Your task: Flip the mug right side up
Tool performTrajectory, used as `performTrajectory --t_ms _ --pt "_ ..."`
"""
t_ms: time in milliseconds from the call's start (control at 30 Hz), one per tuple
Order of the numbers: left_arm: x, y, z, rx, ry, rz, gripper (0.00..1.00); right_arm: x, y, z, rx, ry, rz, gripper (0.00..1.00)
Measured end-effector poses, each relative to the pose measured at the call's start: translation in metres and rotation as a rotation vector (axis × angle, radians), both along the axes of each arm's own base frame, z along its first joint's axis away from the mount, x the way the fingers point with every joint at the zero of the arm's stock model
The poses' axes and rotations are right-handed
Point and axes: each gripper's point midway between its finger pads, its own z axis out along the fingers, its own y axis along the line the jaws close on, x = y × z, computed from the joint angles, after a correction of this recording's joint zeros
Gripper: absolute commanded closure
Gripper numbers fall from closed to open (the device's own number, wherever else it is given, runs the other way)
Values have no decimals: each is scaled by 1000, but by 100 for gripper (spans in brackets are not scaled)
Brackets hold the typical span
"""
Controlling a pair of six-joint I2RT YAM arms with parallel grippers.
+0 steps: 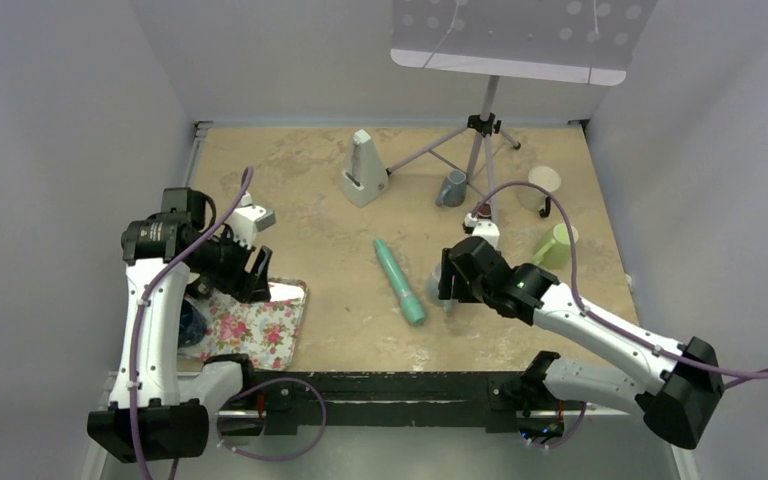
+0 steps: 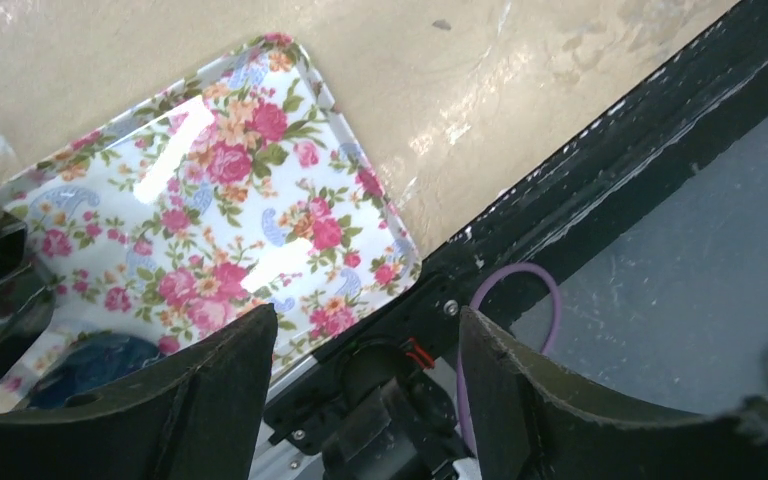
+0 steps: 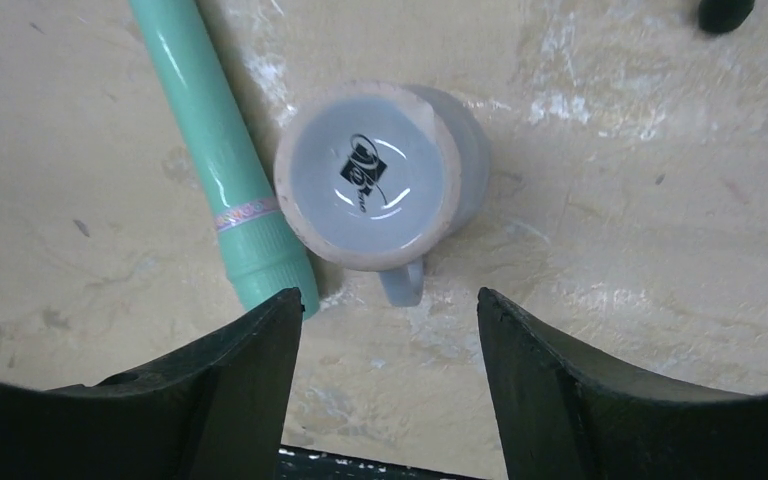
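Mug mouth: the upside-down pale grey ceramic mug (image 3: 370, 175) shows us only its base and a stub of handle; the rim is down on the desk (image 3: 610, 250), the inside unseen.
Mug overhead: almost swallowed under the right tool (image 1: 450, 283).
Base mark: a black logo (image 3: 363, 172), lettering too small to read.
Mint-green plastic tube (image 3: 210, 150): far end runs off the top edge.
Black blob (image 3: 725, 12): clipped by that same edge, can't tell what it is.
Flower-printed tray (image 2: 260, 200): left side cut by the frame.
Dark blue object (image 2: 100, 365): tucked behind a finger of the left tool (image 2: 365, 330), shape unclear; overhead, the left arm (image 1: 145, 330) hides most of it.
White perforated panel (image 1: 510, 40): chopped off at the top.
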Motion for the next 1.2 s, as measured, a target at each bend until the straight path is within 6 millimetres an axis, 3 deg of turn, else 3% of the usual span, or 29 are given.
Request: performTrajectory --t_ms 200,300,533,700,867,1000,1133,1200 --pt "17 -19 1 -46 31 27 30 -12 -1 -52 -54 101 -33 36" --pt "18 -23 1 -54 33 36 30 -10 -3 -64 -67 102 -66 39" --pt "19 -24 1 -65 35 63 30 9 6 -62 -4 20 -118 46" --pt "24 -23 1 -56 17 69 30 10 13 -77 3 28 -131 51" --pt "26 -23 1 -56 8 70 30 10 12 -89 -18 34 -152 100" --pt "31 -23 0 -59 -3 84 28 18 12 -84 -8 -8 -192 100" --pt "33 -29 4 -100 1 107 22 14 12 -82 -11 0 -169 100" --pt "37 -36 13 -150 -7 123 21 9 15 -72 12 -1 -125 100"
